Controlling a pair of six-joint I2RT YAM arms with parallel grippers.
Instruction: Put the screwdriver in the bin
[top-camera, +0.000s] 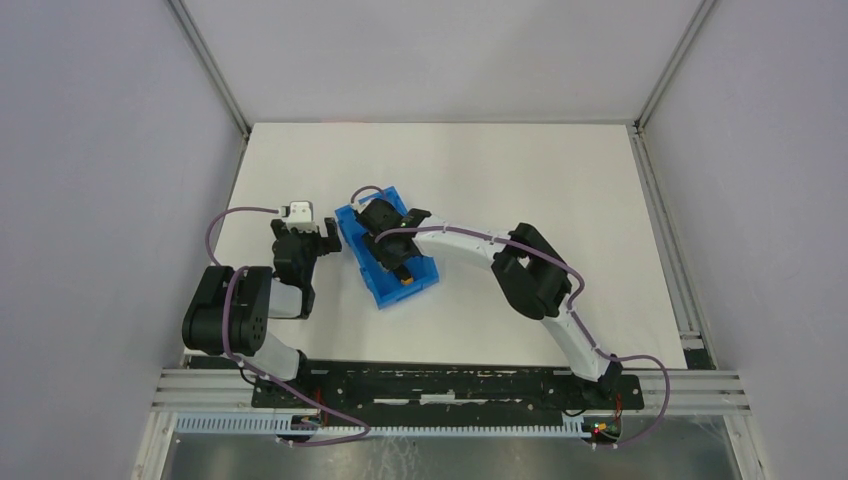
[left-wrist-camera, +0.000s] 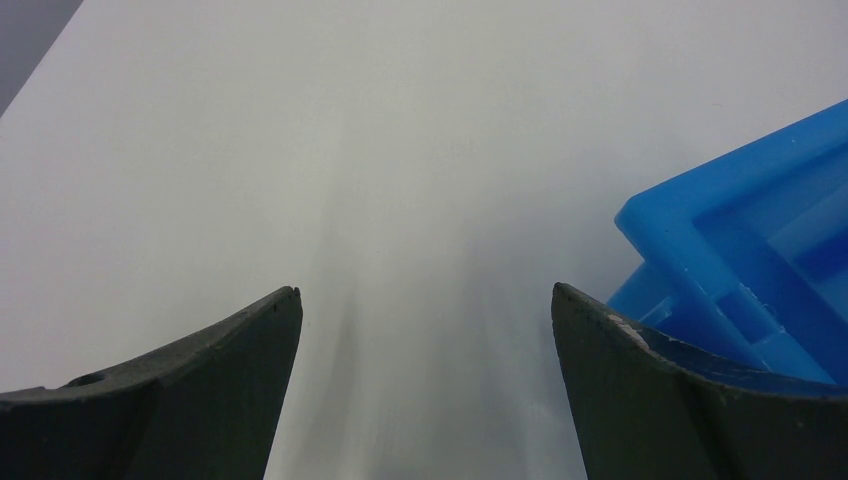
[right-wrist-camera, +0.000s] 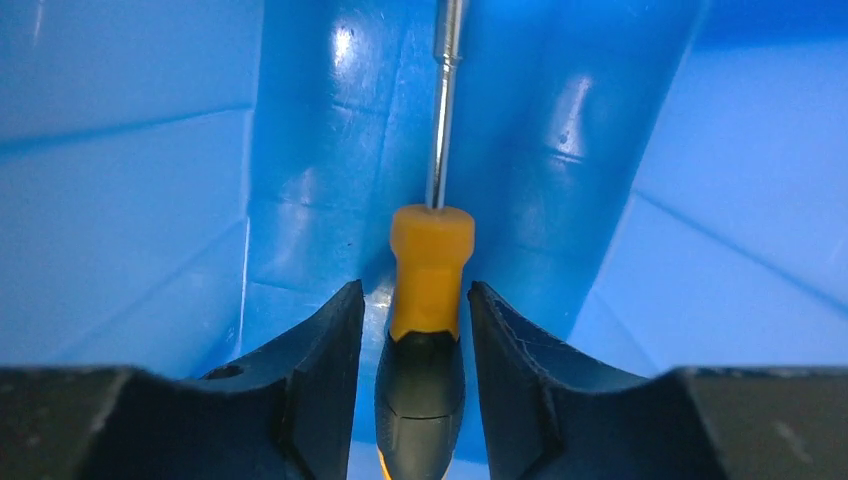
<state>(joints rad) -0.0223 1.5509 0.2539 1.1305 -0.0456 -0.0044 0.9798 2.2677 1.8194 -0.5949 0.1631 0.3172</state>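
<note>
The blue bin (top-camera: 358, 228) lies on the white table left of centre, also in the left wrist view (left-wrist-camera: 740, 240). The screwdriver (right-wrist-camera: 430, 270), with its orange-and-black handle and thin metal shaft, lies inside the bin (right-wrist-camera: 130, 200). Its orange end shows in the top view (top-camera: 404, 281). My right gripper (right-wrist-camera: 415, 295) reaches down into the bin (top-camera: 398, 262). Its jaws sit on both sides of the handle with a narrow gap on each side. My left gripper (left-wrist-camera: 425, 300) is open and empty just left of the bin (top-camera: 318, 235), low over the table.
The white table (top-camera: 520, 180) is walled by grey panels at the back and both sides. An aluminium rail (top-camera: 450, 385) with both arm bases runs along the near edge. Purple cables loop round both arms.
</note>
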